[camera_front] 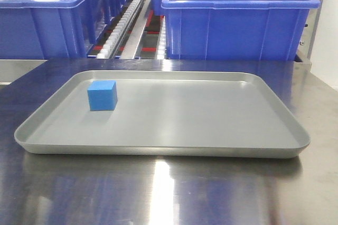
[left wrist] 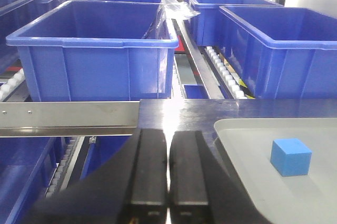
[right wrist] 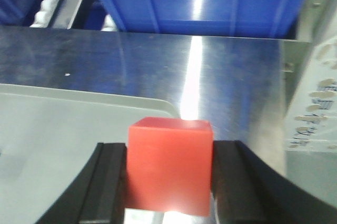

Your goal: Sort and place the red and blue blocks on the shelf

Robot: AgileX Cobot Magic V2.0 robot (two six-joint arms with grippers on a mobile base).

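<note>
Blocks: 2 total, 1 red and 1 blue. Blue block [camera_front: 102,95] sits flat on the grey tray [camera_front: 174,130], rear-left part near the rim, square to the surface, apart from both arms; the left wrist cam shows it too, off to the right of the left jaws. Red block [right wrist: 169,165] is pinched betw. the right jaws, 1 black finger [right wrist: 108,187] pressed on each side face. Behind it in the right wrist cam lie 1 tray corner and the bare steel bench [right wrist: 158,56]; the block is lifted. Left jaws: nearly closed, nothing betw. them, just beside the tray's left edge and facing the shelf [left wrist: 68,114], whose flat steel rail w/ small screws runs across just ahead. White roller tracks [left wrist: 226,74] run betw. the bins. Dark-blue bins [left wrist: 95,50]: at least 4 countable in the left wrist cam — 2 large ones up front in the front cam. Tray: 1, on the bench.
</note>
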